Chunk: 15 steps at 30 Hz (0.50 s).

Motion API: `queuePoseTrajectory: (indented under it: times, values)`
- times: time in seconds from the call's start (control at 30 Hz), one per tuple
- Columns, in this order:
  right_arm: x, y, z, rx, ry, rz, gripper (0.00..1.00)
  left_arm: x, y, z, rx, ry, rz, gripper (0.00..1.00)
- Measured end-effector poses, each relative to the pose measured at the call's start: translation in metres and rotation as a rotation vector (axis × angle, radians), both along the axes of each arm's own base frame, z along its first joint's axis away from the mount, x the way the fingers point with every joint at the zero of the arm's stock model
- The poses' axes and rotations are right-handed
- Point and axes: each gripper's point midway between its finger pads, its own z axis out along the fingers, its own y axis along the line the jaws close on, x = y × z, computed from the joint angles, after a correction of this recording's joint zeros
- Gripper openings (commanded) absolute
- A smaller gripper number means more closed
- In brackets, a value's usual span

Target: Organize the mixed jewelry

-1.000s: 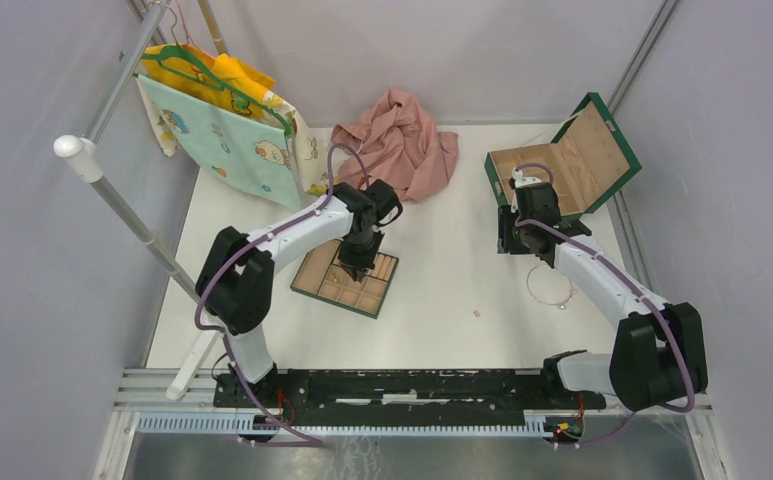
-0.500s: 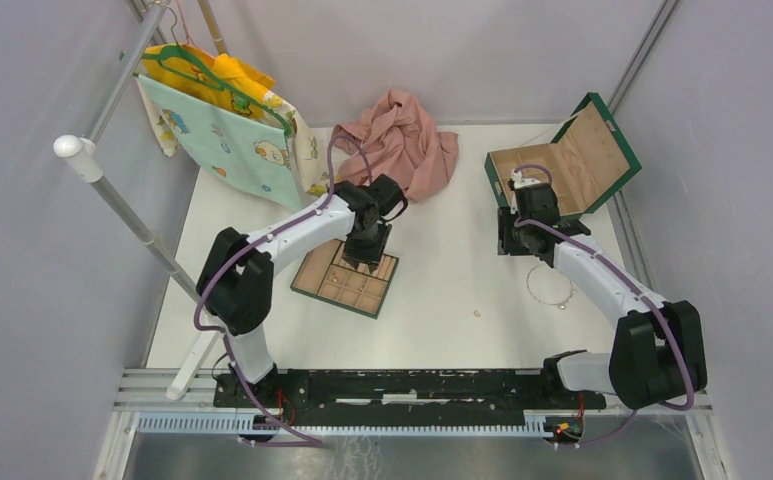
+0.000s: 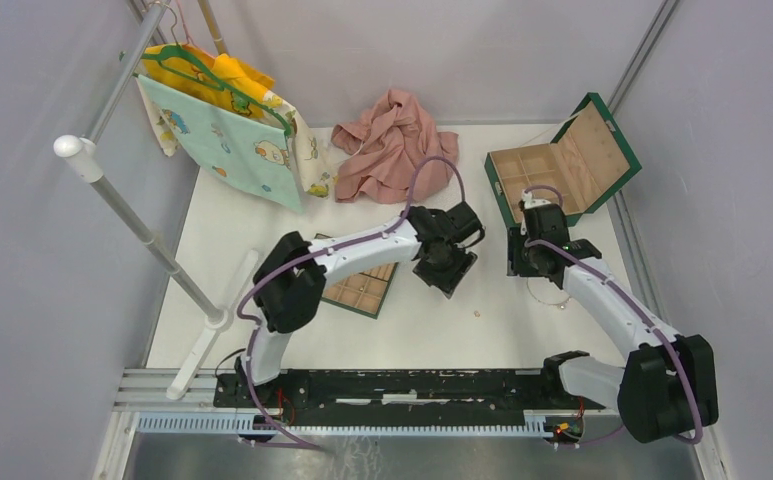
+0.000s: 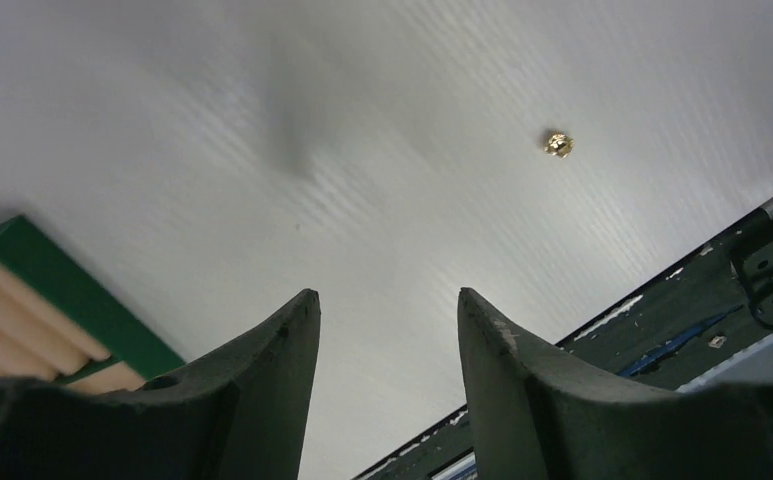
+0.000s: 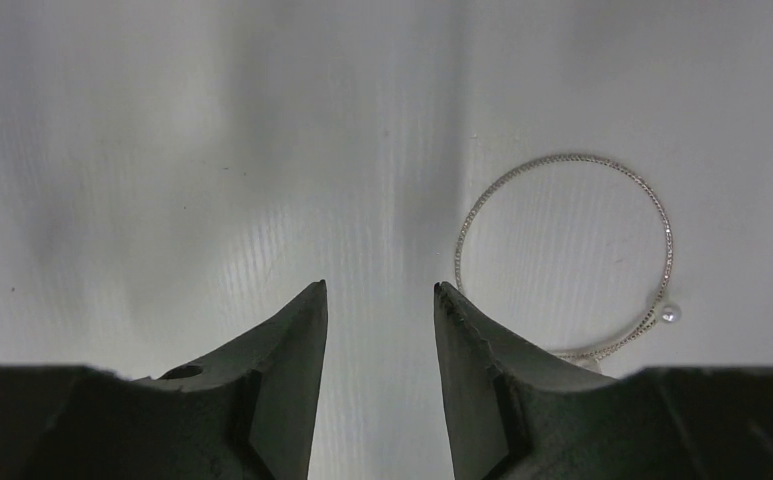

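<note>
One small gold piece of the mixed jewelry (image 4: pixel 558 144) (image 3: pixel 477 313) lies alone on the white table. My left gripper (image 4: pixel 386 293) (image 3: pixel 449 272) hangs open and empty above the table, up and left of that piece in the top view. A thin silvery loop with a small pearl (image 5: pixel 565 251) (image 3: pixel 550 291) lies flat on the table. My right gripper (image 5: pixel 379 287) (image 3: pixel 529 262) is open and empty, its right finger tip close to the loop's left edge. The tan compartmented tray (image 3: pixel 360 290) sits left of my left gripper; its corner (image 4: pixel 42 310) shows in the left wrist view.
An open green box (image 3: pixel 562 162) with wooden compartments stands at the back right. A pink cloth (image 3: pixel 394 145) lies at the back centre. Printed cloths on a hanger (image 3: pixel 227 120) hang from a white rack (image 3: pixel 127 210) at the left. A black rail (image 3: pixel 412 385) runs along the near edge.
My left gripper has left the tan tray and swung right over the bare table, opening as it went. My right gripper has shifted slightly nearer, over the loop.
</note>
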Motion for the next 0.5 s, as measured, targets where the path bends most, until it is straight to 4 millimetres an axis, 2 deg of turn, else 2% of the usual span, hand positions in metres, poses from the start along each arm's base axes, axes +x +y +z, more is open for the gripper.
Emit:
queuePoseTrajectory:
  times: [0.27,0.37,0.5]
  values:
    - [-0.005,-0.031,0.0,0.053,0.013,-0.161,0.5,-0.04,-0.053,-0.028,0.001,-0.001,-0.185,0.74]
    - [-0.006,-0.044,0.002,0.07,0.01,-0.216,0.5,-0.053,-0.067,-0.034,0.004,-0.031,-0.232,0.73]
    - [-0.01,-0.06,0.004,0.064,0.008,-0.278,0.5,-0.056,-0.083,-0.043,0.019,-0.092,-0.249,0.69]
